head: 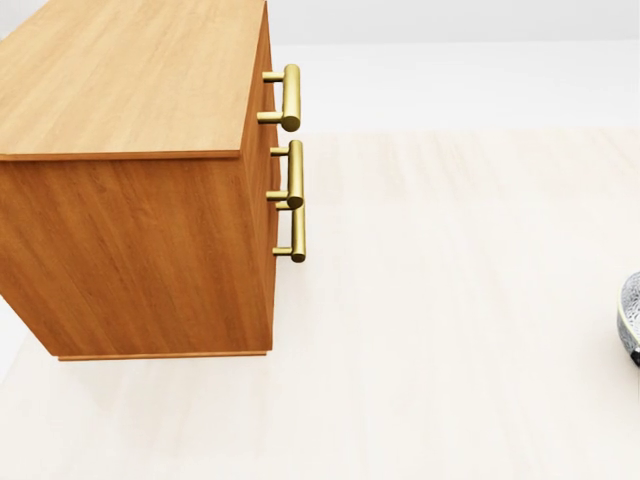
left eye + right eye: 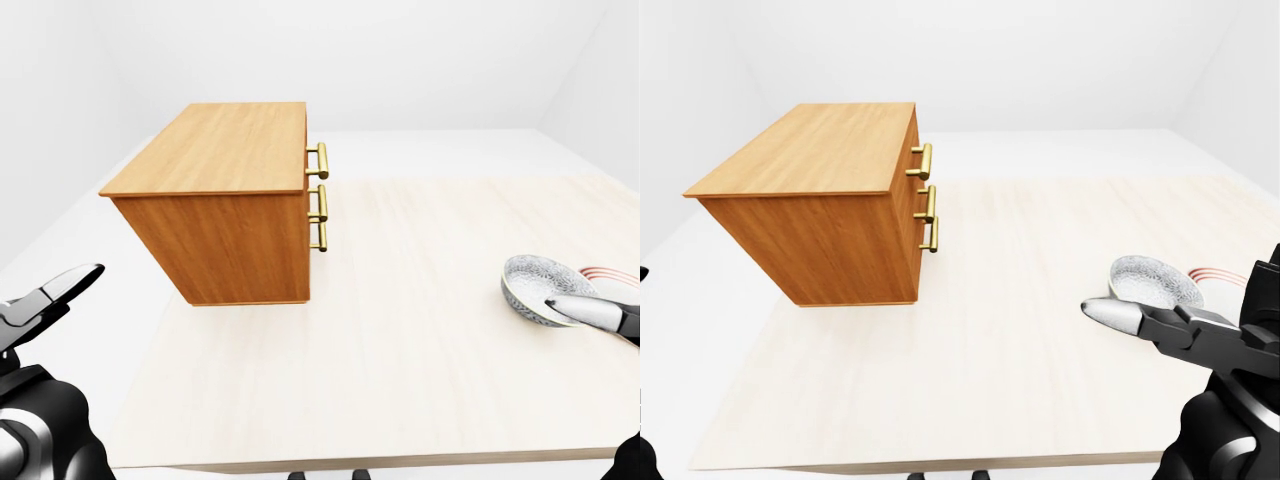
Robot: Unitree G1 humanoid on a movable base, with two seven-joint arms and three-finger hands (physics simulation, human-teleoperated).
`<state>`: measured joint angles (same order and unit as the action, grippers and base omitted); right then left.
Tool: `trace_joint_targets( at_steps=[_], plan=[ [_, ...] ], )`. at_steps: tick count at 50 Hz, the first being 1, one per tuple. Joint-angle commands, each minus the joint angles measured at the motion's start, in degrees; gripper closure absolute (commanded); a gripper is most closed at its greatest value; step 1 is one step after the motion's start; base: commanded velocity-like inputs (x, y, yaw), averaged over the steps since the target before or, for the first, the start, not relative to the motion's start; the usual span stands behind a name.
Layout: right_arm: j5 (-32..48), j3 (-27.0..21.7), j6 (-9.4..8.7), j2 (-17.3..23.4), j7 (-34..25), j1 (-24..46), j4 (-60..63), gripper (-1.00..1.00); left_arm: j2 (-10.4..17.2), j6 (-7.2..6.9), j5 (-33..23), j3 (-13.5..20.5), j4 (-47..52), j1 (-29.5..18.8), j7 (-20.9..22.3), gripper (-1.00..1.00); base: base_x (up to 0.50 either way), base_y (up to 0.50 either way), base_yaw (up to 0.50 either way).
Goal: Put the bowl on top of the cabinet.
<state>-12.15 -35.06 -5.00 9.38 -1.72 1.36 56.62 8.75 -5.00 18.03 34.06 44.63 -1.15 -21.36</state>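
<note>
The grey-and-white patterned bowl [image 2: 535, 281] sits upright on the pale wooden table [image 2: 400, 330] at the right side of the left-eye view. Only a sliver of the bowl [image 1: 632, 322] shows at the right edge of the head view. The wooden cabinet [image 2: 235, 205] with three brass handles [image 2: 320, 190] stands on the table at upper left, and its flat top is bare. My right hand [image 2: 1120, 312] reaches in from the right, open, with a silver fingertip just before the bowl's near rim. At the lower left, off the table, my left hand [image 2: 60, 290] hovers open.
A red-and-white striped flat thing [image 2: 603, 271] lies just to the right of the bowl. The table's near edge [image 2: 380, 462] runs along the bottom of the eye views. White floor and walls surround the table.
</note>
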Motion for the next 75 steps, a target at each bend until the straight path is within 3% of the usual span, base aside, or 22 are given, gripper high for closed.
trace_joint_targets(
  at_steps=[1, 13, 16, 21, 23, 26, 28, 30, 34, 35, 38, 40, 46, 55, 57, 67, 75],
  plan=[
    [-0.1, -0.1, 0.0, -0.1, 0.2, 0.0, -0.2, -1.0, -0.1, 0.0, -0.2, -0.2, -0.4, 0.0, 0.1, -1.0, 0.07, 0.11, 0.0],
    [-0.3, 2.2, 0.0, 1.0, 1.2, 1.7, -1.0, -1.0, -0.3, 0.0, -0.5, -0.5, 0.1, 0.1, 0.2, -1.0, 0.0, 0.0, 0.0],
    [-1.0, 2.5, 0.0, 3.6, 2.4, 5.5, -2.1, -1.0, -0.3, 0.0, -0.6, -0.5, 0.0, 0.1, 0.2, -1.0, 0.0, 0.0, 0.0],
    [4.4, 7.3, 0.0, 5.1, 2.5, 7.3, -8.8, -1.0, -0.4, 0.0, -0.7, -0.6, 0.2, 0.1, 0.2, -1.0, 0.0, 0.0, 0.0],
    [7.2, 8.1, 0.0, 6.9, 2.3, 9.1, -12.4, -1.0, -0.3, 0.0, -0.5, -0.4, 0.3, 0.1, 0.3, -1.0, 0.0, 0.0, 0.0],
    [17.1, 11.4, 0.0, 15.0, -0.4, 13.6, -25.1, -1.0, -0.2, 0.0, -0.4, -0.5, 0.1, 0.0, 0.4, -1.0, 0.0, 0.0, 0.0],
    [18.5, 9.7, 0.0, 16.6, -2.7, 17.7, -31.3, -1.0, -0.1, 0.0, -0.2, -0.3, 0.1, 0.0, 0.4, -1.0, 0.0, 0.0, 0.0],
    [25.0, 12.0, 0.0, 21.7, -5.4, 20.4, -38.5, -1.0, 0.1, 0.0, -0.3, -0.4, -0.3, -0.3, 0.2, -1.0, 0.0, 0.0, 0.0],
    [30.8, 12.1, 0.0, 23.6, -9.0, 23.0, -40.4, -1.0, 0.1, 0.0, -0.5, -0.5, -0.5, -0.3, 0.2, -1.0, 0.0, 0.0, 0.0],
    [37.2, 15.4, 0.0, 26.5, -11.8, 20.8, -41.5, -1.0, 0.2, 0.0, -0.1, -0.4, -0.1, -0.3, 0.2, -1.0, 0.0, 0.0, 0.0],
    [44.4, 13.7, 0.0, 26.1, -17.8, 20.1, -42.4, -1.0, 0.1, 0.0, 0.2, -0.1, 0.1, -0.1, 0.3, -1.0, 0.0, 0.0, 0.0],
    [48.8, 12.6, 0.0, 27.9, -23.8, 18.5, -43.2, -1.0, 0.2, 0.0, 0.1, -0.3, -0.2, -0.4, 0.3, -1.0, 0.0, 0.0, 0.0],
    [56.9, 6.1, 0.0, 31.0, -29.6, 15.9, -48.0, -1.0, 0.3, 0.0, 0.1, -0.3, -0.3, -0.4, 0.2, -1.0, 0.0, 0.0, 0.0],
    [59.3, 2.2, 0.0, 30.9, -30.2, 12.4, -51.8, -1.0, 0.6, 0.0, 0.2, -0.3, -0.3, -0.7, 0.0, -1.0, 0.0, 0.0, 0.0],
    [58.5, -1.0, 0.0, 33.6, -29.4, 9.8, -57.9, -1.0, 0.6, 0.0, 0.2, -0.3, -0.4, -0.6, 0.2, -1.0, 0.0, 0.0, 0.0],
    [58.9, -7.7, 0.0, 33.2, -32.7, 3.2, -60.0, -1.0, 0.6, 0.0, 0.1, -0.3, 0.1, -0.7, 0.1, -1.0, 0.0, 0.0, 0.0],
    [59.7, -6.8, 0.0, 31.7, -32.3, 2.8, -61.2, -1.0, 0.5, 0.0, -0.1, -0.3, -0.3, -0.6, 0.3, -1.0, 0.0, 0.0, 0.0]
  ],
)
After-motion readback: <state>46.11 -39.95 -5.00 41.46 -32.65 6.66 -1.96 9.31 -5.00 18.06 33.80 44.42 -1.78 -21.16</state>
